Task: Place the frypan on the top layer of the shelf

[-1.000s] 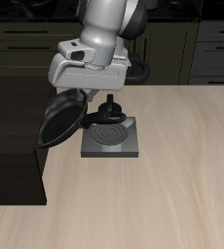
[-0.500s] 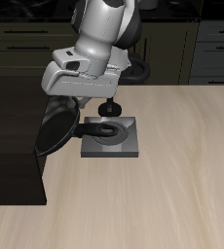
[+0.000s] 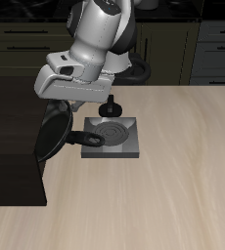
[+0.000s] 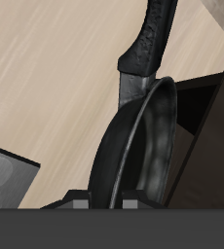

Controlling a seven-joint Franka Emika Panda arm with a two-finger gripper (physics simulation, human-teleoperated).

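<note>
Above the pale wooden desk, the gripper has its jaws clamped on the round black frypan, held tilted on edge beside the dark brown boxy shelf; dark cabinets line the back.

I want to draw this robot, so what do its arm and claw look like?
The arm is chunky and rounded, with shiny silver-white shells and black joints. Its wrist ends in a boxy light-grey block. The claw beneath is mostly hidden; no cables show, but small light markings do.
</note>
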